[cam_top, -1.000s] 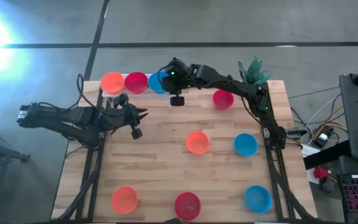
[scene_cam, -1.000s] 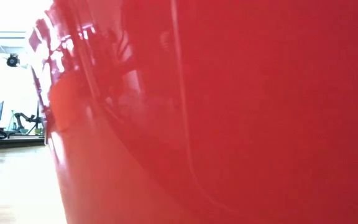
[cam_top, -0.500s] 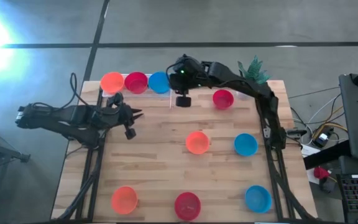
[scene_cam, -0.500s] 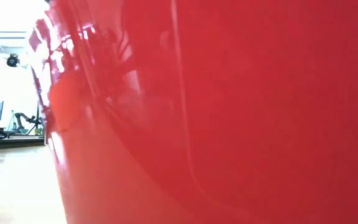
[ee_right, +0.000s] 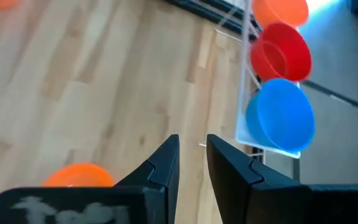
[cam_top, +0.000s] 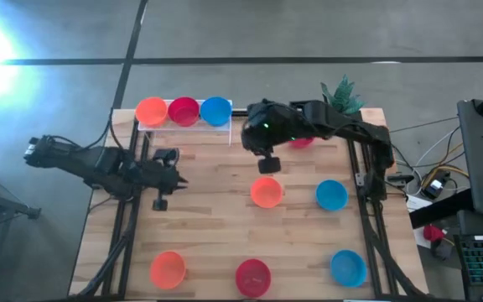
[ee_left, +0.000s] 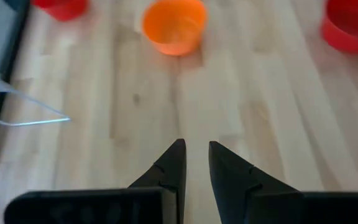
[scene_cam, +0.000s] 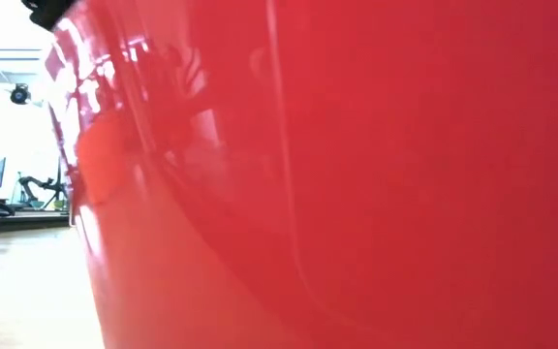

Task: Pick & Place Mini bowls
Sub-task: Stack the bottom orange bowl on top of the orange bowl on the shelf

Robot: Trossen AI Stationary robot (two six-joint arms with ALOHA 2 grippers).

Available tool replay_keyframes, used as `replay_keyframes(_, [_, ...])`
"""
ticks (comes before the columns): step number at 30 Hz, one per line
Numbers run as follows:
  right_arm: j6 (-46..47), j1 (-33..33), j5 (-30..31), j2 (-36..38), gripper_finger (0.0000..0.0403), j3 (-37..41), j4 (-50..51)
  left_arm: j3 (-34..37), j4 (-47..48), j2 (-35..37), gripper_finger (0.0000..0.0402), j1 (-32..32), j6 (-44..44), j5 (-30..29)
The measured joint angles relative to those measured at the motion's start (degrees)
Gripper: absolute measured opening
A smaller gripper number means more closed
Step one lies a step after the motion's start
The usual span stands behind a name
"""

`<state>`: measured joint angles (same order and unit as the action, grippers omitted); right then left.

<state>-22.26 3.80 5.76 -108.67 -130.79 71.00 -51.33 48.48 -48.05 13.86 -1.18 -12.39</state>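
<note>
- Three mini bowls (cam_top: 183, 111), orange, red and blue, sit in a row behind the right gripper (cam_top: 268, 164).
- Its fingers stand narrowly apart, holding nothing.

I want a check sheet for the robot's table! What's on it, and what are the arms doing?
Surface: wooden table, bare between things.
Job's things: orange bowl, red bowl and blue bowl lined up on the white rack; six more bowls loose on the table.
Clutter: green plant at the far edge.
Grippers: left gripper and right gripper both empty, fingers slightly apart.
Cables: wires by the table's right side.
Surroundings: grey floor.
</note>
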Motion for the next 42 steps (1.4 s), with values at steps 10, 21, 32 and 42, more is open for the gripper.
replay_keyframes(10, [4.61, -8.64, -0.35, 5.06, 0.0079, 0.30, 0.81, 0.03, 1.78, -5.84, 0.0064, 12.00, -6.97, 0.13])
replay_keyframes(21, [10.59, -13.75, -0.17, 5.56, 0.0079, 0.36, 0.04, 0.05, 3.14, -15.87, 0.0064, 24.12, -10.20, 1.33])
replay_keyframes(32, [11.41, -16.14, -0.18, 5.56, 0.0079, 0.36, -2.64, 0.05, 0.50, -22.74, 0.0064, 32.31, -14.09, 4.93])
replay_keyframes(42, [13.33, -16.21, -0.20, 5.53, 0.0079, 0.36, -3.96, 0.05, -7.63, -27.80, 0.0064, 35.00, -15.11, 6.15])
